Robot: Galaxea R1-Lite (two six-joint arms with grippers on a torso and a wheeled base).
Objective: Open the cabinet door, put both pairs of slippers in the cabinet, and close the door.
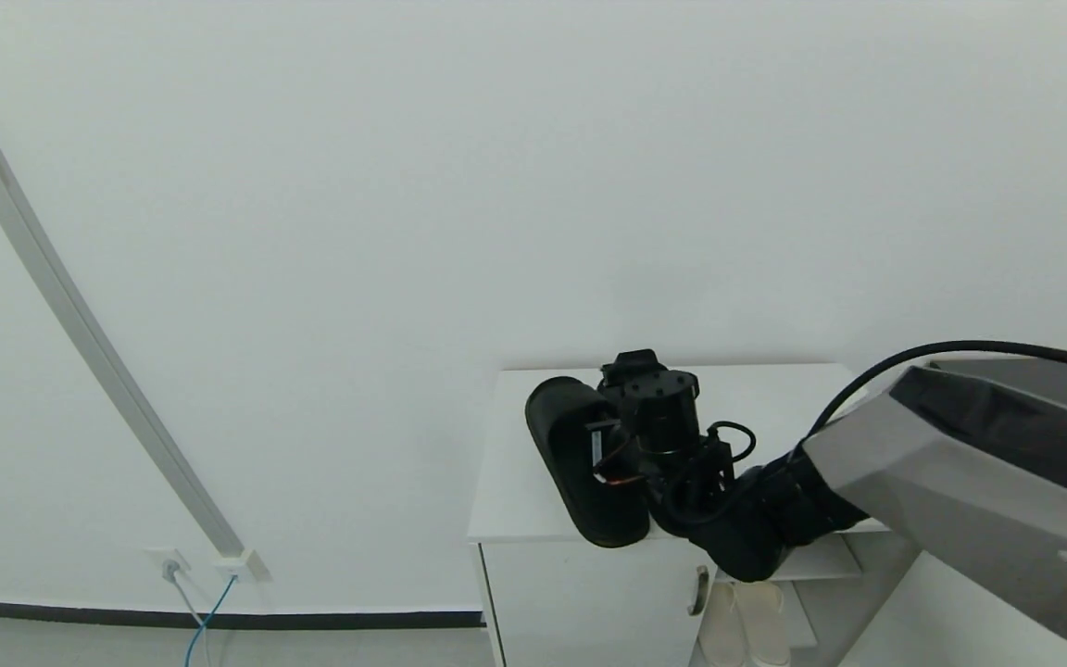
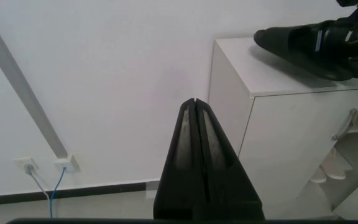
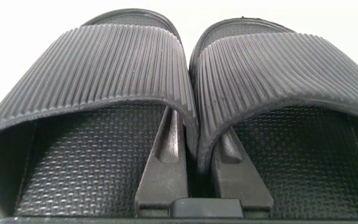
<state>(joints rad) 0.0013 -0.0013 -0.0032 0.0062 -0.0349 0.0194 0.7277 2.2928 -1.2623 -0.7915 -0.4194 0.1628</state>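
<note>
— What is seen at the left?
— A slanting wall strip [image 1: 80, 324] is seen, with a wall socket [image 1: 168, 562] at its foot and two cables plugged in. In the left wrist view the left gripper [image 2: 195, 106] is shown with its jaws pressed fully together; nothing is held.

— And further right?
— A white cabinet [image 1: 589, 593] is set against the wall. One door with a handle [image 1: 702, 590] is shut; the compartment beside it is open, and a pair of white slippers [image 1: 742, 625] is seen inside, low down.

— Where is the other pair?
— The black slippers [image 1: 580, 472] are held on edge over the cabinet top, near its front edge. They are pinched side by side by the right gripper [image 3: 194, 134], the jaws narrowed onto their two inner walls.
</note>
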